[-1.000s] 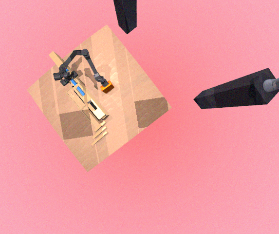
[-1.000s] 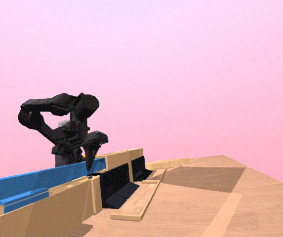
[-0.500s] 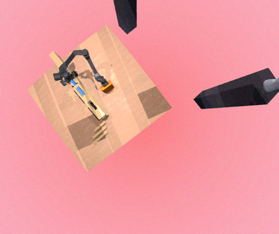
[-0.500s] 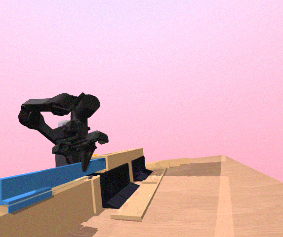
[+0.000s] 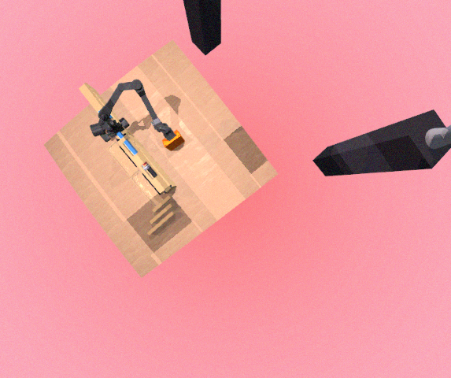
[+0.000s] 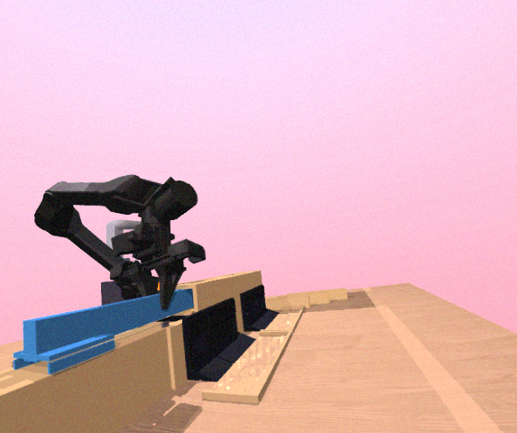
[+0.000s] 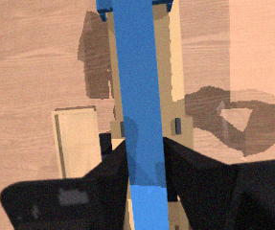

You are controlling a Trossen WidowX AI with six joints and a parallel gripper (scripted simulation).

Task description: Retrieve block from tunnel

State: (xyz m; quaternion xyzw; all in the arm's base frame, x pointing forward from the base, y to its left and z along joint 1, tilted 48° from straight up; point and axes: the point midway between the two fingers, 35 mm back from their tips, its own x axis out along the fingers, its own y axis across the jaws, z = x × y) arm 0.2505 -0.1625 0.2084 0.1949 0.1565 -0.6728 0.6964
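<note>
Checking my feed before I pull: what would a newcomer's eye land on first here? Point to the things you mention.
Probably the long blue bar (image 5: 130,146) (image 6: 109,317) (image 7: 139,86), running along the wooden tunnel (image 5: 156,175) (image 6: 86,386), with the black gripper (image 6: 165,305) (image 7: 145,143) clamped across it. Next, from the top, the bright orange block (image 5: 173,141) on the table beside the tunnel, by the arm's base.

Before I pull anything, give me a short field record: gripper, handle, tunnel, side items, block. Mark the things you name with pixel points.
gripper: shut on the blue handle (image 5: 131,146) (image 6: 104,317) (image 7: 139,96), fingers on both sides; gripper at (image 6: 164,305) (image 7: 147,144)
handle position: lengthwise along the wooden housing (image 5: 158,175) (image 6: 227,285), one end out over the wooden track (image 6: 86,373)
side items: orange block-shaped thing (image 5: 173,141) by the arm's base; three wooden strips (image 5: 161,223) past the housing's far end
small block: cannot tell; not identifiable in any view
lift: not done
</note>
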